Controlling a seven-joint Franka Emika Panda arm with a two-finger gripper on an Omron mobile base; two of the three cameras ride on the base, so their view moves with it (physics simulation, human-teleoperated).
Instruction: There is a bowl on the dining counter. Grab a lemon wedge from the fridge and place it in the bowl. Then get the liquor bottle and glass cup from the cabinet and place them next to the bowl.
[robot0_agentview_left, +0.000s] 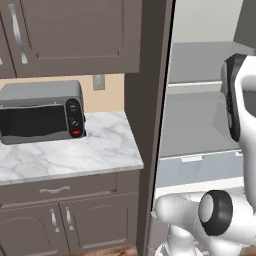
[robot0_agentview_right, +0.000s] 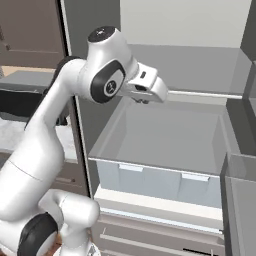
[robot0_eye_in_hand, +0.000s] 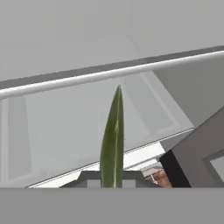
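The fridge (robot0_agentview_right: 170, 140) stands open, its pale shelves bare as far as both base views show, and the arm reaches in at mid height with the hand (robot0_agentview_right: 145, 95) just above the front of a shelf. In the hand view a thin green-yellow sliver (robot0_eye_in_hand: 113, 144) rises from between the fingertips, seen edge-on; I judge it to be the lemon wedge, pinched in a nearly closed hand. So the first step looks half done: the wedge is grasped but is inside the fridge, not yet in the bowl. What is left is to draw the hand out, carry the wedge to the bowl on the dining tabletop, then fetch the liquor bottle and the glass cup from the cabinet and set them beside the bowl. To the left of the fridge a microwave (robot0_agentview_left: 42, 110) sits on a marble tabletop (robot0_agentview_left: 90, 155).
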